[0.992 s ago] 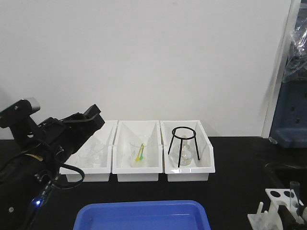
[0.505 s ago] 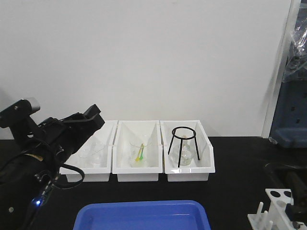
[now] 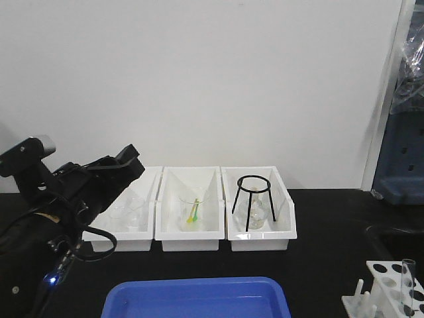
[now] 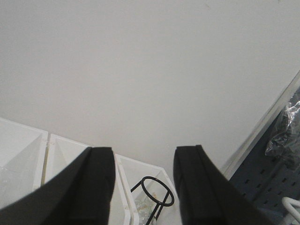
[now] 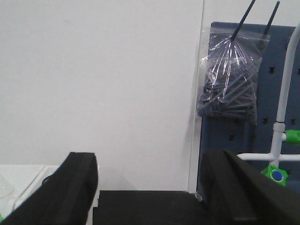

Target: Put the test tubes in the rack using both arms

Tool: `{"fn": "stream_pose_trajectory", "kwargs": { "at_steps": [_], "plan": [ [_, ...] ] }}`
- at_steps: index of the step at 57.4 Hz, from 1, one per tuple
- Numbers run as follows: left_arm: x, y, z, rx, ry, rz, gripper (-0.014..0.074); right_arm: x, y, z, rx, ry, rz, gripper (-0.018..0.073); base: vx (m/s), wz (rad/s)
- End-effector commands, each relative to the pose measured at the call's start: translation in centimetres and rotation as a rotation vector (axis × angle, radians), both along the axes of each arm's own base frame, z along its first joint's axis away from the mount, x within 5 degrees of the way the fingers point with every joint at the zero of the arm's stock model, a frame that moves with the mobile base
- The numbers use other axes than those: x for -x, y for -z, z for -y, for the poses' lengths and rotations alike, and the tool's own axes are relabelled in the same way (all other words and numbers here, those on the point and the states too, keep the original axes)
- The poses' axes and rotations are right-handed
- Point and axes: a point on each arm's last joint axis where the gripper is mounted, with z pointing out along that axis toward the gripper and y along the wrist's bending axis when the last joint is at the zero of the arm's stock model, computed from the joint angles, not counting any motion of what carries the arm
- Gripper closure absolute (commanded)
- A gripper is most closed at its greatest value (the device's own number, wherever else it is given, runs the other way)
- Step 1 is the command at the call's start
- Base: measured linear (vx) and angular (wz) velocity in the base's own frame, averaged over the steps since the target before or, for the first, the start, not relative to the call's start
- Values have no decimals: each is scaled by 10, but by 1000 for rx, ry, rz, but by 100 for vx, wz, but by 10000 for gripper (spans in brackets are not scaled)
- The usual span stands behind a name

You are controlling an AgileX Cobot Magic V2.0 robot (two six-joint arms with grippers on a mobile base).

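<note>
Rack [image 3: 389, 286] sits at the lower right corner of the front view, one test tube [image 3: 409, 283] standing upright in a hole at its right side, so that placement looks done. Left gripper [image 4: 143, 187] is raised at the left of the frame, pointing over the bins, jaws apart and holding nothing. Right gripper [image 5: 147, 192] faces the wall, jaws wide apart, empty; probably parked clear of the rack. Three white bins [image 3: 192, 235] along the back hold beakers and a black tripod stand [image 3: 254, 199]. Blue tray [image 3: 199, 298] at bottom centre lies between the arms. No other loose tubes visible.
</note>
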Motion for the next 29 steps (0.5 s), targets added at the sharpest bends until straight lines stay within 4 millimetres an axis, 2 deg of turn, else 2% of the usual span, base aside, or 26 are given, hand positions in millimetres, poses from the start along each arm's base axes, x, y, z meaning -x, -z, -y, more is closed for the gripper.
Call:
{"fn": "stream_pose_trajectory", "kwargs": {
  "at_steps": [1, 24, 29],
  "plan": [
    [6, -32, -6, 49, -24, 138, 161, 4, -19, -2, 21, -14, 110, 49, 0, 0],
    [6, -30, -6, 45, -23, 132, 161, 4, -18, -2, 21, -14, 109, 49, 0, 0],
    [7, -28, -6, 1, -19, 128, 161, 4, -18, -2, 21, -14, 109, 49, 0, 0]
  ]
}}
